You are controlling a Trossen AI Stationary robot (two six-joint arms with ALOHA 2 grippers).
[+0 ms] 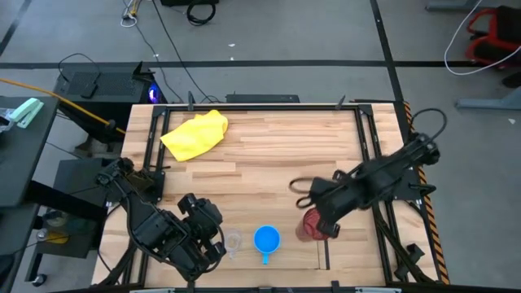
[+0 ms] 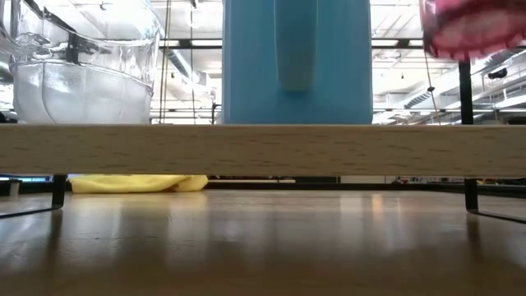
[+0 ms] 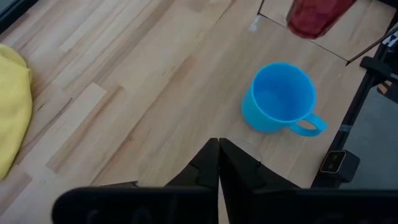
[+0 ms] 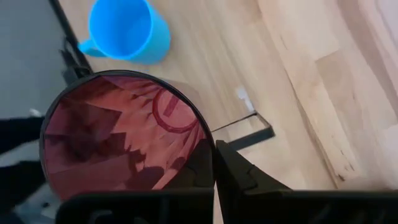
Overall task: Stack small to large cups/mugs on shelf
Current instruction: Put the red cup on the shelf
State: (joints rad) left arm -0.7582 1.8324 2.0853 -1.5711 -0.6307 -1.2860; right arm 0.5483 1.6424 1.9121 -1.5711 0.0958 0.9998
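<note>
Along the near edge of the table [image 1: 269, 155], on or above the light plank of the shelf [image 2: 263, 150]: 3 vessels in a row, all upright with mouths up. Tiny clear cup [image 1: 234, 242] on the left, nothing visible inside. Just right of it, bright blue mug [image 1: 266, 239], handle toward the near edge, hollow and bare inside as seen in the left wrist view [image 3: 280, 98]. Farther right, dark red tumbler [image 1: 312, 225], its translucent red interior showing only reflections in the right wrist view [image 4: 121, 134]; in the low view its base [image 2: 472, 29] above the plank level, not resting on the wood. Right gripper [image 1: 324, 221] at the tumbler, dark fingers [image 4: 230, 171] closed together over the rim wall, grasping the tumbler at its edge. Left gripper [image 1: 213, 244] high over the near left part of the table, just beside the clear cup; fingers [image 3: 219, 171] pressed together, clenched on nothing, with the blue mug ahead of the tips and apart from them. Yellow cloth [image 1: 196, 133] crumpled at the far left of the tabletop, well apart from all 3 vessels.
</note>
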